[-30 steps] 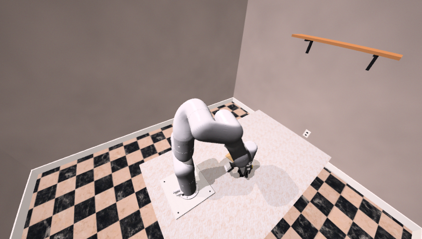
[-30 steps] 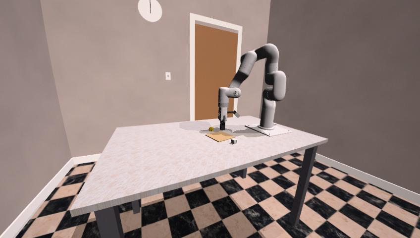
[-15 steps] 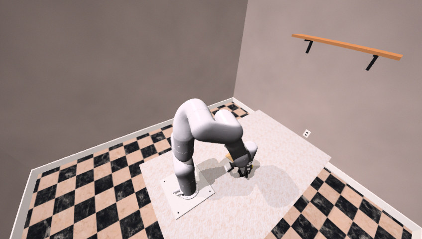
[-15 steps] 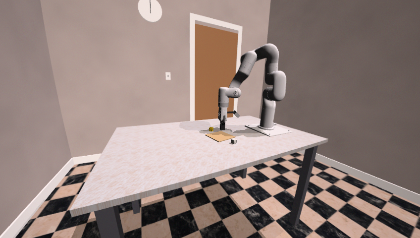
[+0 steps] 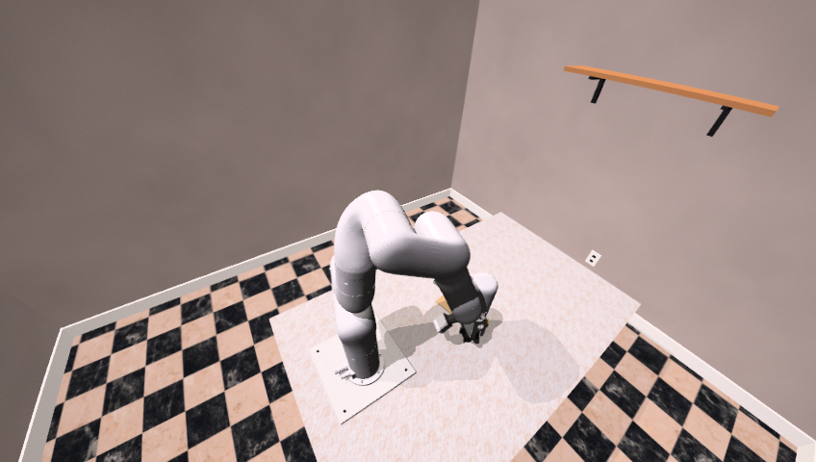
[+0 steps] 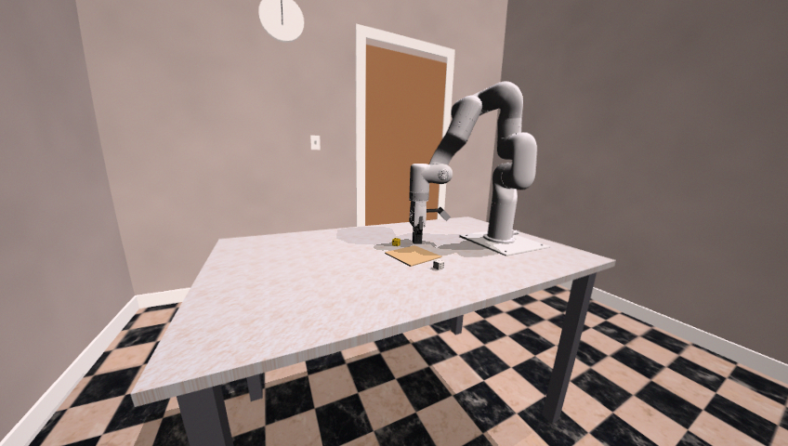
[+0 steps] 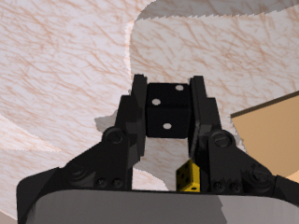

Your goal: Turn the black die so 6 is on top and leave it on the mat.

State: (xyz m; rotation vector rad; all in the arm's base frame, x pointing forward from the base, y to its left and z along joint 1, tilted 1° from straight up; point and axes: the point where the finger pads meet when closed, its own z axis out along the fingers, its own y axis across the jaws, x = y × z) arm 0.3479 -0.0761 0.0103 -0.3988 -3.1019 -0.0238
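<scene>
A white jointed robot arm (image 5: 423, 251) (image 6: 518, 160) rises from a pale base plate (image 5: 345, 415) (image 6: 506, 252) on a light, mottled table (image 5: 458, 418) (image 6: 276, 298) (image 7: 56, 61). It bends over and reaches down to a black gripper (image 5: 471, 340) (image 6: 417, 241) (image 7: 167, 93), whose fingertips are low, close to the tabletop. In the wrist view, the jaws are closed on the black die (image 7: 168, 109), one finger against each of two opposite sides. Two of its faces show: the one farther up the picture carries two white pips, set diagonally, and the one below it carries a single white pip. The black die is off the mat, to one side of it; whether its underside touches the table cannot be told. The mat (image 5: 443, 303) (image 6: 413, 255) (image 7: 271, 135) is a thin, tan square lying flat on the table, near the gripper. A yellow die (image 5: 487, 322) (image 6: 396, 242) (image 7: 187, 177) with dark pips sits on the table near the gripper, apart from the black die and partly hidden by the gripper in the wrist view. A white die (image 6: 438, 265) with dark pips rests on the table just beside the mat, on the side nearest the exterior camera; its pips are too small to count.

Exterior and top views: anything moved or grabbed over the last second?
Nothing visibly moved. The arm, end effector, yellow die, white die and mat sit as before. The end effector is now shut on the black die; with no earlier wrist view, can't tell when it closed.
</scene>
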